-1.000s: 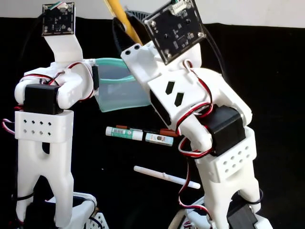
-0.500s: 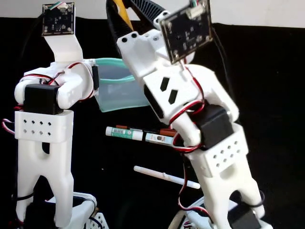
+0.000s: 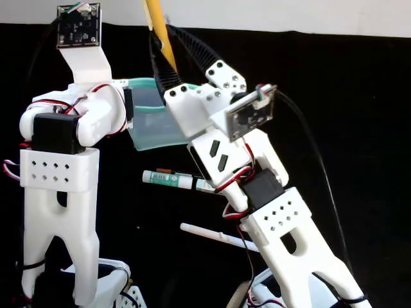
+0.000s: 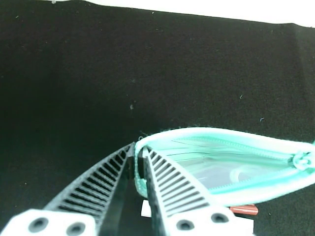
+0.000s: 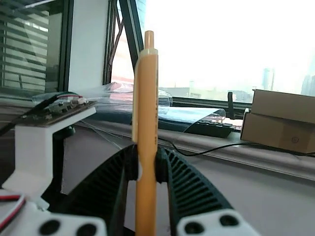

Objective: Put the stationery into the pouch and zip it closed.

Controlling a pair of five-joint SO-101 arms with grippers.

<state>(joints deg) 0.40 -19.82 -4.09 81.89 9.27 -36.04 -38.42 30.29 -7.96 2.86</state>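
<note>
My left gripper (image 4: pixel 139 158) is shut on the rim of the teal pouch (image 4: pixel 231 164), whose mouth gapes open with its zipper pull at the far end. From above, that pouch (image 3: pixel 157 122) hangs off the left gripper (image 3: pixel 128 106), above the black table. My right gripper (image 5: pixel 146 167) is shut on a yellow pen (image 5: pixel 146 108) that stands nearly upright. In the high view the pen (image 3: pixel 158 29) rises above the pouch's mouth, clamped in the right gripper (image 3: pixel 164 72). A white and green marker (image 3: pixel 168 179) and a white stick (image 3: pixel 215 236) lie on the table below.
The black cloth (image 3: pixel 359 128) covers the table, with open room at the right. A second marker lies partly hidden behind the right arm (image 3: pixel 282 218). The left arm's camera board (image 5: pixel 54 113) stands close beside the pen. A window sill with boxes (image 5: pixel 280 123) lies beyond.
The right arm has swung and twisted, its camera board dropping lower and to the right, while the pen stays above the pouch. The left arm and pouch have kept still.
</note>
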